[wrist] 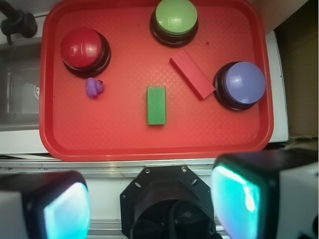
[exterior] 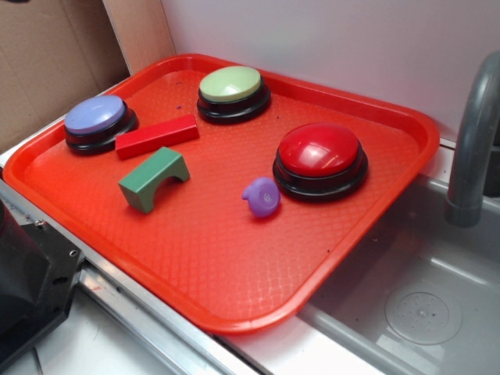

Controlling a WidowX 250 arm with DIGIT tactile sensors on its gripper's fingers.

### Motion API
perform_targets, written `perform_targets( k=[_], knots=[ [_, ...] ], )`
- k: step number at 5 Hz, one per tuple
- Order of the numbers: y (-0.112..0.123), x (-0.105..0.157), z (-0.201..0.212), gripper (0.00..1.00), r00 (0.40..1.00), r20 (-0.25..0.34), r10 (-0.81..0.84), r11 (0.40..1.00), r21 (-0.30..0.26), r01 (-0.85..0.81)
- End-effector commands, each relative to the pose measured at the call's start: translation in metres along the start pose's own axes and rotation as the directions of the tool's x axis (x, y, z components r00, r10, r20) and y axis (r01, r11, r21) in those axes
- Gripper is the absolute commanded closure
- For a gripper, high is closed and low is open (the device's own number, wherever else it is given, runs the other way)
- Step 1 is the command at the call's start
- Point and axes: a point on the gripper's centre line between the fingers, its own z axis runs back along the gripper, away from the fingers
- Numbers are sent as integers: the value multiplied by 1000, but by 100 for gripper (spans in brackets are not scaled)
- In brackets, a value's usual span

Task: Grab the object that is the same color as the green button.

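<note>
The object, a small dark green arch block, lies on the red tray left of centre; from above in the wrist view it looks like a green rectangle. The green button with its pale yellow-green dome stands at the tray's far edge. My gripper hangs high above the near part of the tray, in front of the robot's black base. Its two teal-padded fingers stand wide apart with nothing between them. The exterior view does not show the gripper.
On the tray also sit a red bar, a lavender-blue button, a red button and a small purple piece. A grey sink with a faucet lies to the right. The robot base stands at the near left.
</note>
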Motion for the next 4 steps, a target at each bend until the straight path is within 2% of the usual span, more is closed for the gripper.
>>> perform_targets(
  k=[1, 2, 4],
  knots=[
    [0, 0, 0, 0, 1000, 0, 0, 1000, 0, 0],
    [5, 5, -18, 0, 999, 29, -13, 999, 40, 12],
    [15, 20, -70, 0, 1000, -2, -13, 995, 97, 13]
  ],
)
